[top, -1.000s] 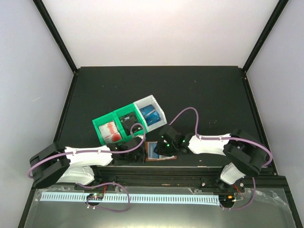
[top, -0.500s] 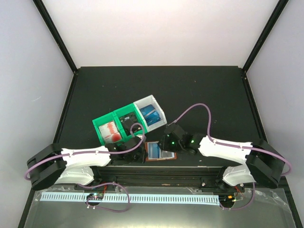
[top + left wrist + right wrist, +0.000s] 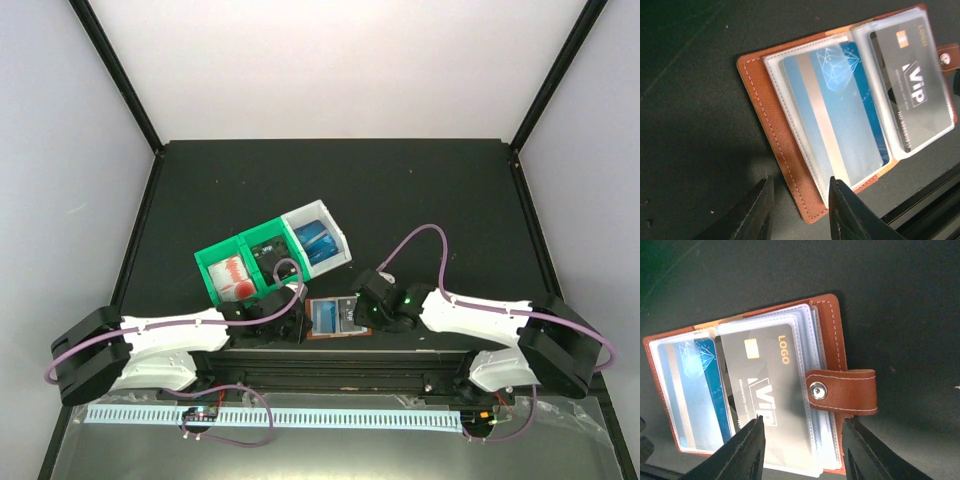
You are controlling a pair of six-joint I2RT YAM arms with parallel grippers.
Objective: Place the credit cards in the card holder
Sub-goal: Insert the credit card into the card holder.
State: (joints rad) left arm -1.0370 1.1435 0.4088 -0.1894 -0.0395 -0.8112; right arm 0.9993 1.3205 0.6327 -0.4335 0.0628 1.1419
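Observation:
The reddish-brown card holder (image 3: 337, 334) lies open near the table's front edge. A blue card (image 3: 840, 115) sits in its left clear pocket. A black VIP card (image 3: 912, 90) sits in the right pocket. My left gripper (image 3: 800, 215) is open, with its jaws either side of the holder's left corner. My right gripper (image 3: 802, 450) is open over the holder's right half, one finger above the black card (image 3: 770, 390) and the other past the snap tab (image 3: 842, 391). In the top view the left gripper (image 3: 290, 325) and right gripper (image 3: 368, 312) flank the holder.
Three joined bins stand behind the holder: a green bin (image 3: 211, 268) with red-and-white cards, a green bin (image 3: 250, 243) with black cards, and a white bin (image 3: 318, 212) with blue cards. The black rail of the table's front edge (image 3: 340, 360) runs just below the holder.
My right gripper has drawn back to the right, uncovering more of the black card in the right pocket. My left gripper has edged slightly left.

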